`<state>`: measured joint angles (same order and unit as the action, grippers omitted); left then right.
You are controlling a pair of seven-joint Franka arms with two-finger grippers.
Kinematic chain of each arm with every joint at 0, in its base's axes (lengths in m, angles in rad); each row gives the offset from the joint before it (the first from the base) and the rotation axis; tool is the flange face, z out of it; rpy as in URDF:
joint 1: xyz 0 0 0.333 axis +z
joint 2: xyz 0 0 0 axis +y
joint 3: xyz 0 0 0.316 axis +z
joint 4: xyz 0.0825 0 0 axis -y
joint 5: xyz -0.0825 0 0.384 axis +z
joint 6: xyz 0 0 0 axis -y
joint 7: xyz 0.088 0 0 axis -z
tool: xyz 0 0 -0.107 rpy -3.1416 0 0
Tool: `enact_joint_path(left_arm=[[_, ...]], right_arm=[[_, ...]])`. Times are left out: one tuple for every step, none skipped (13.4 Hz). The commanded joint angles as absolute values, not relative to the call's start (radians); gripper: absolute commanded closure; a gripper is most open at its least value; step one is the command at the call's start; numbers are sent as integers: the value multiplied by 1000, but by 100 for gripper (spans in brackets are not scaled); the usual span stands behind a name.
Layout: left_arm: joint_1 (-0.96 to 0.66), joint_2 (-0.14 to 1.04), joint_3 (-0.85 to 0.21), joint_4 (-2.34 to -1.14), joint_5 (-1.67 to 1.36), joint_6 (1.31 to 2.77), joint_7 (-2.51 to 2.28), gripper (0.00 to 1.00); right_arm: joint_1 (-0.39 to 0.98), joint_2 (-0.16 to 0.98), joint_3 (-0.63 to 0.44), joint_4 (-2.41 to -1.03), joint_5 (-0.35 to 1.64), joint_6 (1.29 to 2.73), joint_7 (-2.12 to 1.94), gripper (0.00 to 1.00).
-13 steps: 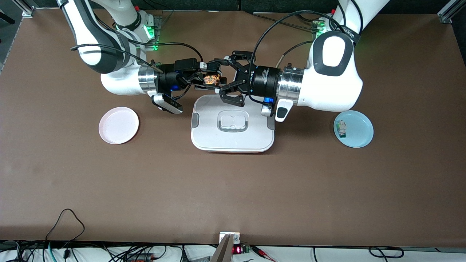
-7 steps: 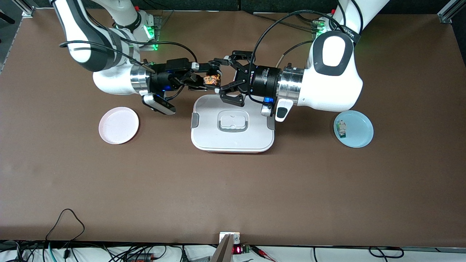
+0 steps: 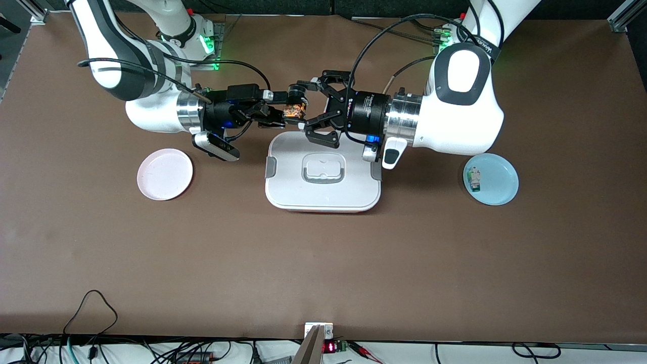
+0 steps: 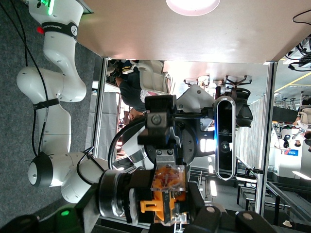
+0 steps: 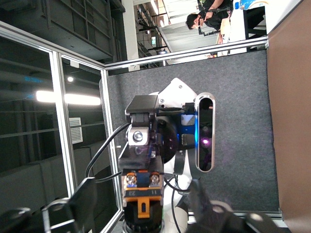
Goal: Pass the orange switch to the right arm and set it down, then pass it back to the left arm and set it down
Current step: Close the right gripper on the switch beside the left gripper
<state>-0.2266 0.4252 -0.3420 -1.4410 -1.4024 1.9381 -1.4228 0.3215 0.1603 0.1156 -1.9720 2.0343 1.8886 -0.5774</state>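
The orange switch point(image 3: 294, 111) hangs in the air just past the box's edge on the robots' side. It is a small black cylinder with an orange and clear block. My left gripper point(image 3: 302, 108) is shut on it end to end, one finger on the terminal end and one on the button end. The left wrist view shows the orange switch point(image 4: 167, 187) lying crosswise between those jaws. My right gripper point(image 3: 281, 108) faces the left one. It is open, its jaws flanking the orange switch point(image 5: 143, 189) with a gap on each side. The white box point(image 3: 323, 197) lies shut on the table below both hands.
A pink plate point(image 3: 165, 174) lies toward the right arm's end. A blue plate point(image 3: 503, 169) toward the left arm's end holds a white-and-green component point(image 3: 474, 180). Cables trail from both wrists. Bare brown table stretches from the box toward the front camera.
My right arm has drawn back a little toward its own end of the table, its fingers still around the switch. The left gripper and the switch have stayed in place.
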Motion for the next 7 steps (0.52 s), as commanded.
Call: enact_joint_path(left_arm=[[-233,436,-341,-1413,-1410,1937,-1445,100],[-233,436,-341,-1413,-1410,1937,-1445,100],[-233,436,-341,-1413,-1410,1937,-1445,100],[-233,436,-341,-1413,-1410,1937,-1445,100],[-233,436,-341,-1413,-1410,1937,-1445,100],[-235,436,-341,-1413,-1410,1937,-1445,100],[-235,436,-341,-1413,-1410,1937,-1445,100]], right_arm=[[318,146,123,-1991,2043,1891,-607,38],[318,144,123,-1988,2043,1891,-610,49],[316,143,123,-1987,2045,1891,-611,58],[316,141,123,-1987,2045,1890,-612,65],[314,140,123,-1987,2045,1890,-614,72],[313,140,123,-1985,2046,1888,-612,77],[313,140,123,-1979,2046,1888,-614,78]])
